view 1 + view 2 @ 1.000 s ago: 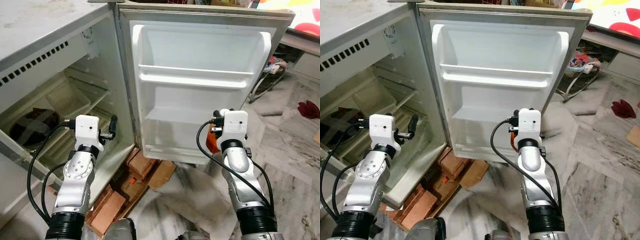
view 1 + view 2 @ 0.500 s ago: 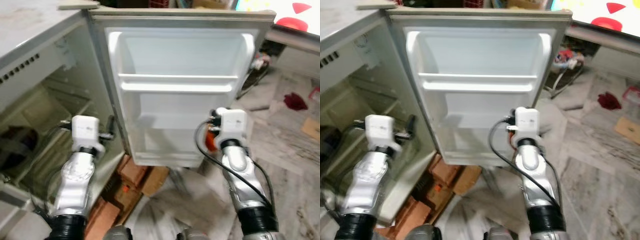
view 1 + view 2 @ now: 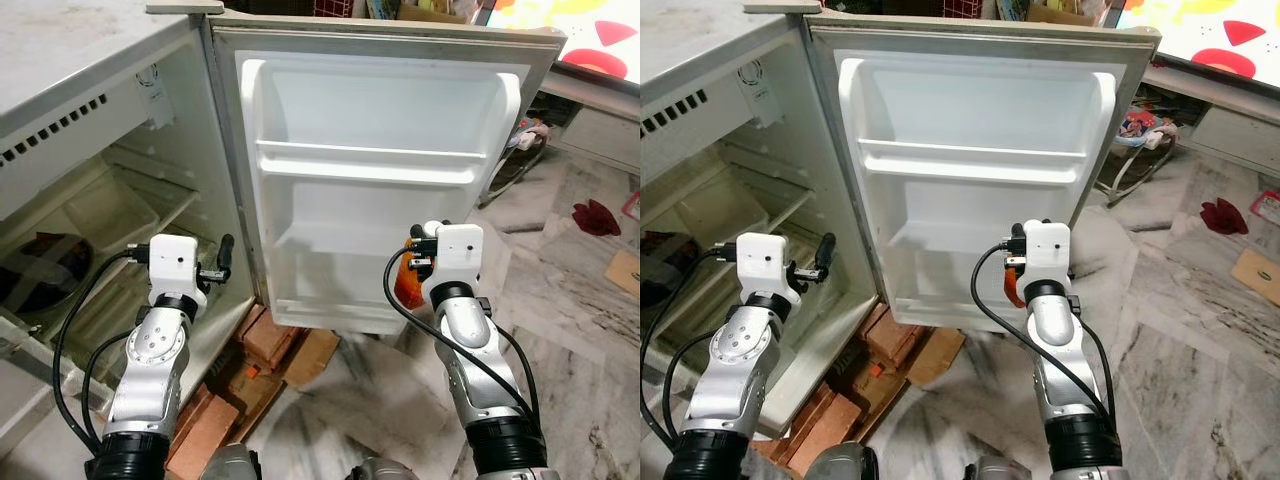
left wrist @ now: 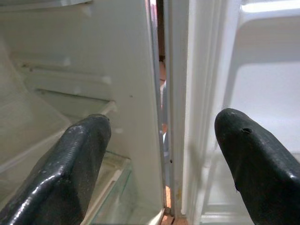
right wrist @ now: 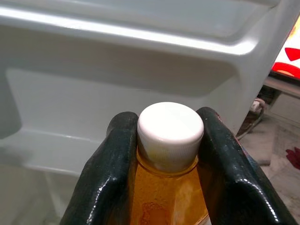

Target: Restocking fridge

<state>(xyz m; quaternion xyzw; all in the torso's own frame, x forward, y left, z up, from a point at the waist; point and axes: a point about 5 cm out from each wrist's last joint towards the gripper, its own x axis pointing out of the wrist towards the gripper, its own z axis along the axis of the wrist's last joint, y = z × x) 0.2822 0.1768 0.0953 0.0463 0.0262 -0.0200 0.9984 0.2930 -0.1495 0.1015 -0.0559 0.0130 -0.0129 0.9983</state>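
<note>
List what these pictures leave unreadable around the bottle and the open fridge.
- Orange bottle: right wrist view cuts off its lower body; in the left eye view the right gripper and its wrist housing cover most of it, so no label shows.
- Dark round object inside the fridge: at the left eye view's edge, not identifiable.
- Bottom door shelf: its front wall hides the floor behind it.

I see a marbled grey and white floor running off to my right. Reddish bricks and a flat piece of cardboard lie on it below the open door. Further right, a dark red cloth sits crumpled on the floor. A white panel with red and yellow shapes fills the top right corner.
</note>
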